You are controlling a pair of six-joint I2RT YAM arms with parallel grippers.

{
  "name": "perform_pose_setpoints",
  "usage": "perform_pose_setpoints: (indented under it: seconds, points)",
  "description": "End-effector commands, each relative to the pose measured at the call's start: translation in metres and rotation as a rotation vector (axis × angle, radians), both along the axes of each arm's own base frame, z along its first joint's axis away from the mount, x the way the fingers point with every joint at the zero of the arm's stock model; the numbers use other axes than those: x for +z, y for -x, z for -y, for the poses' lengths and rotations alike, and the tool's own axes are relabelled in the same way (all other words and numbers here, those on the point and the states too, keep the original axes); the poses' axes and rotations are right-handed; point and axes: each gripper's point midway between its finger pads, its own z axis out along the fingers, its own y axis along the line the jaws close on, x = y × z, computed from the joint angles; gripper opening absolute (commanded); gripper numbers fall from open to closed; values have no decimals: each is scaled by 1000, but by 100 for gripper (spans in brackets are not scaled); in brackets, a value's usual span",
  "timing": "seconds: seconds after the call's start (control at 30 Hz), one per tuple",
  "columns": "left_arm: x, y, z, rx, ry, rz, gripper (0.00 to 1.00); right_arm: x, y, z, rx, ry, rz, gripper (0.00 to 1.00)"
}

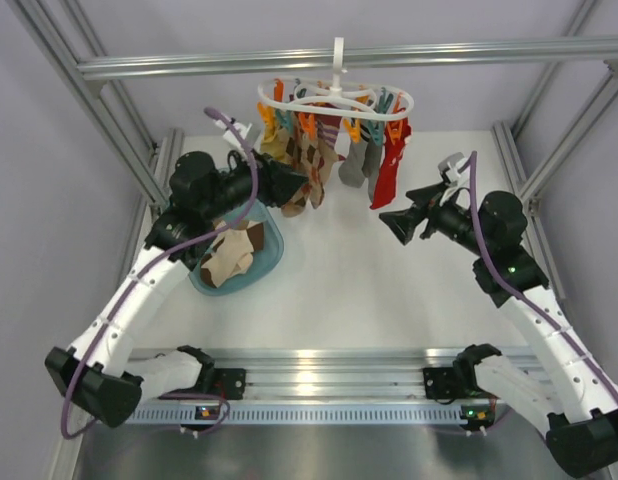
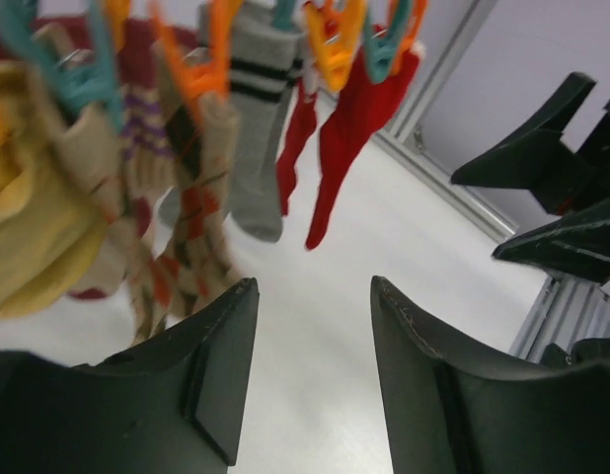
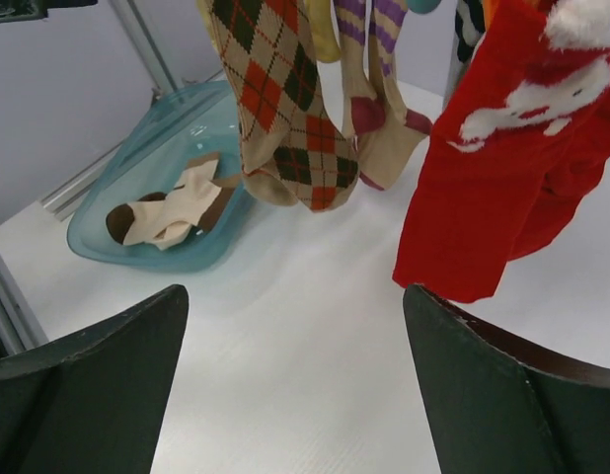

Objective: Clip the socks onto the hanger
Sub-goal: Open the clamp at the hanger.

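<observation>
Left pincer (image 1: 294,186) and right pincer (image 1: 392,228) both gape empty; left pincer should dip to socks (image 1: 229,258) at its seven o'clock, pinching one cuff.

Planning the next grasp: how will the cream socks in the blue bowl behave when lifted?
The cream socks lie crumpled, so probably floppy, drooping from a pinch. They overlap in the bowl, so one may drag another up.

The left arm (image 1: 139,290) and right arm (image 1: 549,320) are showing white shells along their long links and black housings at the joints. A purple cable (image 1: 472,182) is running along each. The left gripper (image 2: 315,283) and right gripper (image 3: 295,289) are showing matte black wedge-shaped fingers.
</observation>
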Motion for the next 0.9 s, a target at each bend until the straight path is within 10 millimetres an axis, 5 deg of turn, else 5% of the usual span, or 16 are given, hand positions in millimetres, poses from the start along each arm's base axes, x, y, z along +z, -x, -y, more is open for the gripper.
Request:
perform_pose_setpoints:
  seconds: [0.0,0.2,0.23,0.37,0.63,0.87]
  points:
    - [64,5,48,-71,68,202,52,47,-2,-7,-17,-42,127,87]
    - [85,-2,97,-31,129,202,43,74,-12,-23,-43,-88,190,67]
    - [85,-8,99,5,136,182,33,80,-15,-23,-54,-97,201,63]
    - [83,-48,99,190,158,57,26,92,-30,-32,-81,-125,225,48]
    - [80,-73,109,267,214,-27,28,102,-50,-54,-75,-145,256,37]
    - [76,-85,111,301,200,-26,28,108,-60,-59,-76,-161,284,37]
